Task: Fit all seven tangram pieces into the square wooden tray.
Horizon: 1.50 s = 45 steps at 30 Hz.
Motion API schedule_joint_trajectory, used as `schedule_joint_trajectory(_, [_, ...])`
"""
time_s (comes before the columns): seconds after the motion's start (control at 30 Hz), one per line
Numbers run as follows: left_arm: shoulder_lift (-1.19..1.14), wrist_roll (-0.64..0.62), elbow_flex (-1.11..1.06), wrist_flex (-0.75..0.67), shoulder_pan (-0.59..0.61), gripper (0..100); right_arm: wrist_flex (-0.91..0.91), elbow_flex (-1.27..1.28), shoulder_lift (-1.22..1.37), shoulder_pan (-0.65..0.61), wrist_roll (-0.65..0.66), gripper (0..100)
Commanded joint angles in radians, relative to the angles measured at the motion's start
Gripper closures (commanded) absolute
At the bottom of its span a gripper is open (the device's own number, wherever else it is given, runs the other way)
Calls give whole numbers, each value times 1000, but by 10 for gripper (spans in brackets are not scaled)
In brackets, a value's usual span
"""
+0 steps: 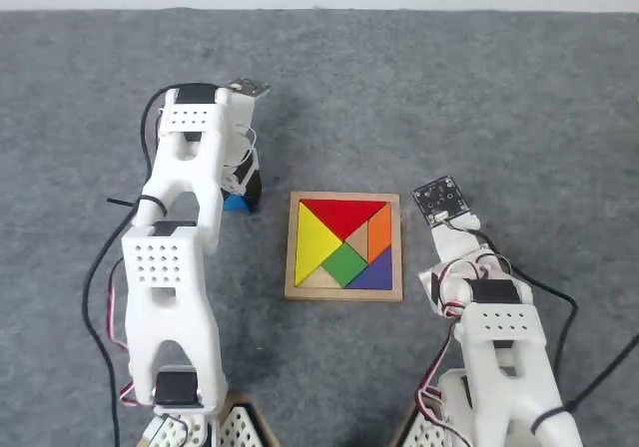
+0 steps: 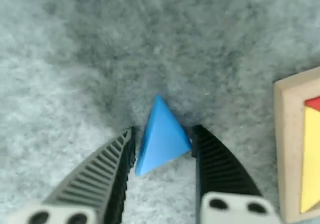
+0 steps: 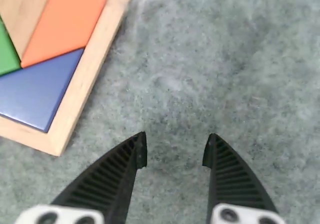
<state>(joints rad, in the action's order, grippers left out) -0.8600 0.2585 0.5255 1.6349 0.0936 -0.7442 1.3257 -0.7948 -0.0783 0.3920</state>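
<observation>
The square wooden tray [image 1: 295,245] lies mid-table with red, yellow, green, orange and dark blue pieces in it. Two pale wood-coloured triangular patches also show inside; I cannot tell whether they are pieces or bare floor. A small light blue triangle [image 2: 161,136] lies on the carpet left of the tray [image 2: 286,134]. My left gripper [image 2: 162,135] has its fingers against both sides of this triangle [image 1: 237,204]. To the right of the tray's near right corner [image 3: 60,134], my right gripper [image 3: 175,149] hangs open over bare carpet.
Grey carpet covers the table. The left arm [image 1: 185,227] stretches along the left side, and the right arm [image 1: 494,317] stands at the lower right. Black cables trail beside both arm bases.
</observation>
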Motion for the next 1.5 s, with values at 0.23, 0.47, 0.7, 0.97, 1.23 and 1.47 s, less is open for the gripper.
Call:
schedule_joint_trajectory(0.23, [103,0,18,43,-40,929,18,-5,-25,12,8,815])
schedule_joint_trajectory(0.47, [229,-23,13,120,-80,957,18,-5,-25,10,8,815])
schedule_joint_trajectory(0.7, [316,-14,-133,109,-147,956,45,15,-25,12,11,815])
schedule_joint_trajectory(0.97, [353,-23,-166,68,-181,913,45,17,-25,12,11,815])
schedule_joint_trajectory(1.23, [278,35,-162,-61,-152,822,47,20,-25,12,9,815])
schedule_joint_trajectory(1.47, [221,157,-131,-140,-121,785,47,23,-25,8,11,815])
